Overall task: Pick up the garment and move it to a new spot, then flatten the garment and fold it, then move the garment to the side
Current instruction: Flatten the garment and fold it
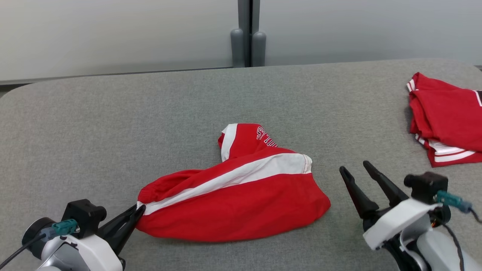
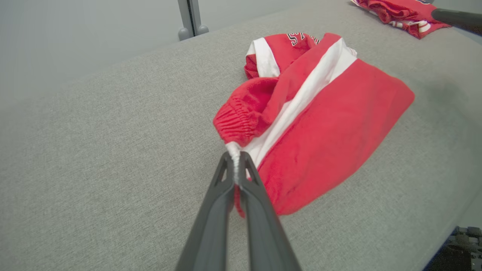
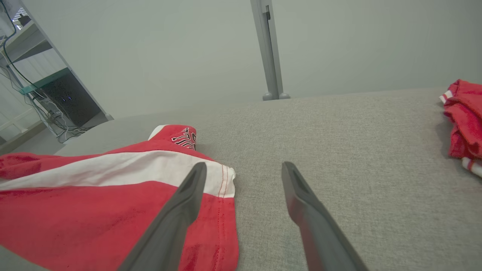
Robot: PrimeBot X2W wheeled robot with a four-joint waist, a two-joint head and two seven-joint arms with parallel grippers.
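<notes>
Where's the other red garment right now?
Head view: the other red garment lies at the table's far right, beyond the open right tool, apart from the garment the left tool pinches.

A table [image 1: 113, 124] covered in grey woven fabric, rounded at its corners, is set before a plain pale grey wall [image 1: 113, 34], which is divided by a grey vertical post [image 1: 248, 34]. In the right wrist view a dark cabinet [image 3: 69, 99] is seen beyond the table's edge under a green-edged shelf [image 3: 37, 81], with loose cables [image 3: 56, 130] trailed beside it.
</notes>
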